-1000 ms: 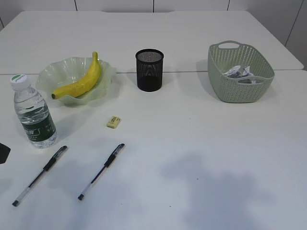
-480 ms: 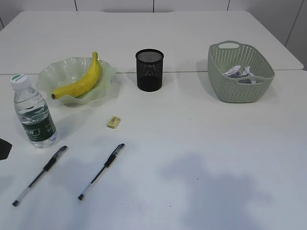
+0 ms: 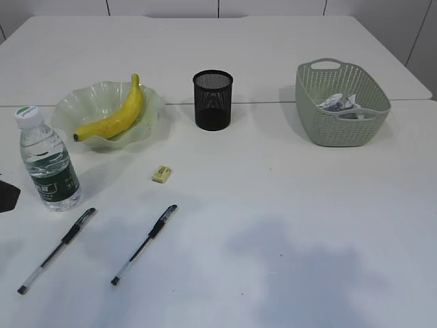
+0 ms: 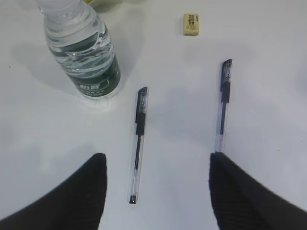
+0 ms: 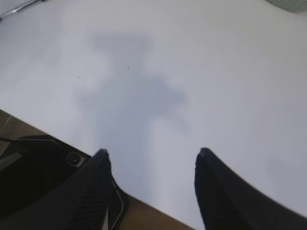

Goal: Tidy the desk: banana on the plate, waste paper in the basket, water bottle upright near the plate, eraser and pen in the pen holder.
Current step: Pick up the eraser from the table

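A yellow banana (image 3: 113,117) lies on the pale green plate (image 3: 75,102). A water bottle (image 3: 46,164) stands upright by the plate; it also shows in the left wrist view (image 4: 84,50). Crumpled waste paper (image 3: 340,103) lies in the green basket (image 3: 341,130). A black mesh pen holder (image 3: 213,100) stands mid-table. A yellow eraser (image 3: 162,173) (image 4: 191,24) and two pens (image 3: 57,250) (image 3: 145,243) lie on the table. My left gripper (image 4: 158,163) is open above the left pen (image 4: 139,143), with the other pen (image 4: 223,103) by its right finger. My right gripper (image 5: 151,158) is open and empty over the table's front edge.
A dark tip of the left arm (image 3: 7,197) shows at the exterior view's left edge. A seam (image 3: 273,102) runs across the white table. Below the front edge, a black base with cable (image 5: 33,177) and brown floor show.
The dark tip of the left arm at the left edge has crept upward and a little further in. Nothing on the table has moved.
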